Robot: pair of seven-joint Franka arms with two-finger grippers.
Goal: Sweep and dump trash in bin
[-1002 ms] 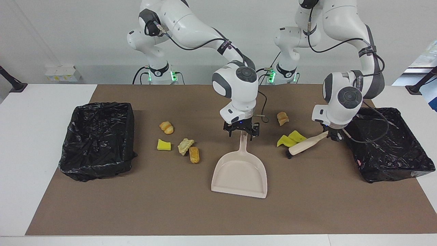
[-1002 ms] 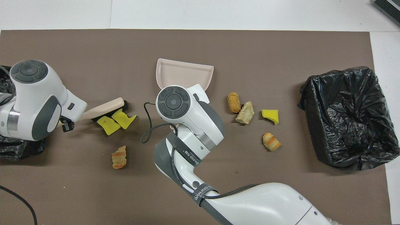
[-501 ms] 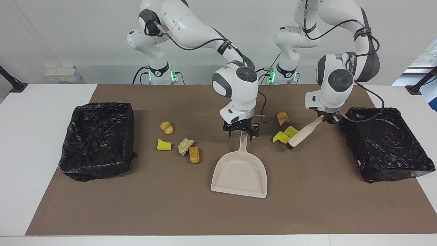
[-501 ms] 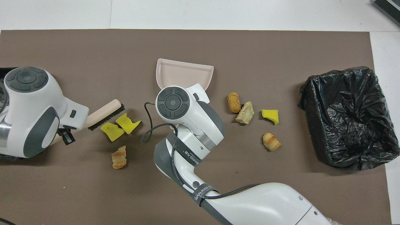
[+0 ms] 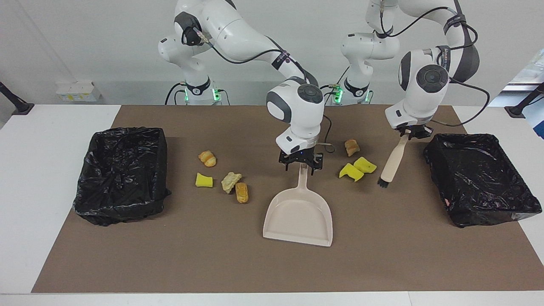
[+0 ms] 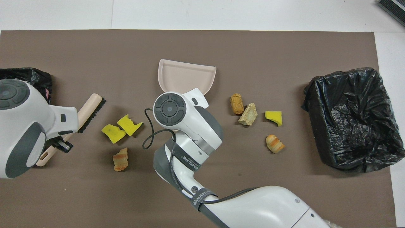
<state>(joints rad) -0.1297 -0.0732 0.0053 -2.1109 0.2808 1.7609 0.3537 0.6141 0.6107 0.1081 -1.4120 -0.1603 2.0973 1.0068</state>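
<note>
The tabletop (image 5: 63, 127) carries a brown mat (image 5: 212, 263) with the dustpan (image 5: 298, 216) at its middle, the landmark here. One black-lined bin (image 5: 121, 174) sits toward the right arm's end from the dustpan, another bin (image 5: 480, 178) toward the left arm's end. The right claw (image 5: 300, 165) is over the dustpan's handle, its fingers wide. The left claw (image 5: 410, 132) grips the brush (image 5: 392, 163), which hangs bristles-down beside the dustpan. Trash (image 5: 229, 182) lies on the mat at both sides of the dustpan: four chunks toward the right arm's end, three toward the left's.
</note>
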